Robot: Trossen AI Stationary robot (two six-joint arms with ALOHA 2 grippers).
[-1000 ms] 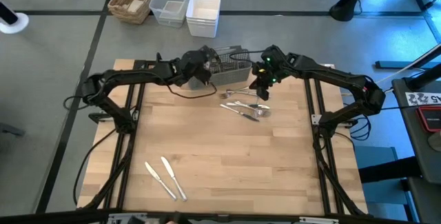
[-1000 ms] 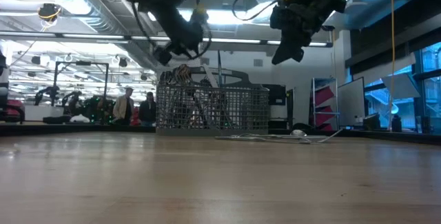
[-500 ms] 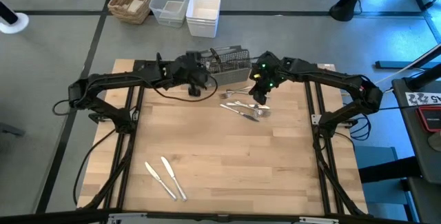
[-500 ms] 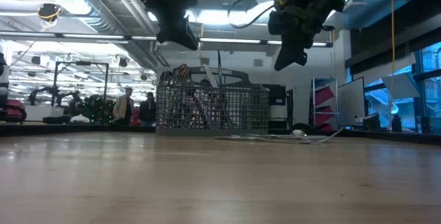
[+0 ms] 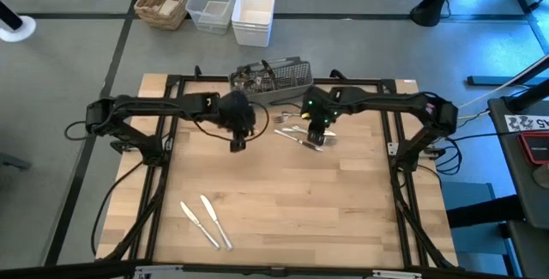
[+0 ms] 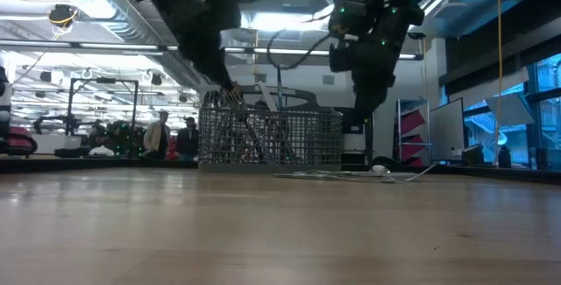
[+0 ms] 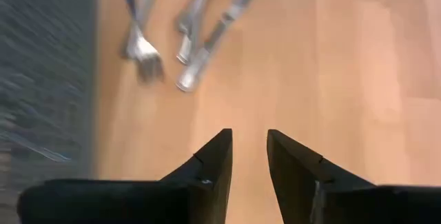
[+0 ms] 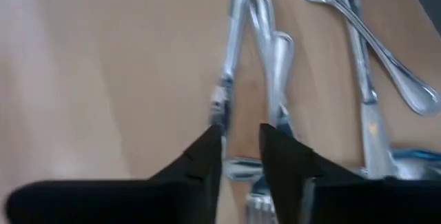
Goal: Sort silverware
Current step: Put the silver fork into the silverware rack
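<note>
Right hand [image 5: 317, 130] is over the loose pile of silverware [image 5: 302, 135] near the back of the worktop [image 5: 283, 202], just in front of the mesh caddy [image 5: 276, 78]; in its wrist view the fingers [image 8: 201, 162] stand a narrow gap apart with nothing between them, tips poised over a knife [image 8: 228, 65] and spoon handles; this looks like the pick step, one piece being singled out. Left hand [image 5: 237, 140] hangs above bare wood beside the pile, fingers [image 7: 210, 169] slightly parted and empty; forks and knives [image 7: 186, 45] lie ahead of it in its own view. Two knives [image 5: 206, 221] already lie side by side at the front left, well apart from the rest; more pieces stand in the caddy. Next, I'd judge, the right hand must drop a touch, straddle one handle only and close; the pieces overlap, so catching two at once is the risk.
</note>
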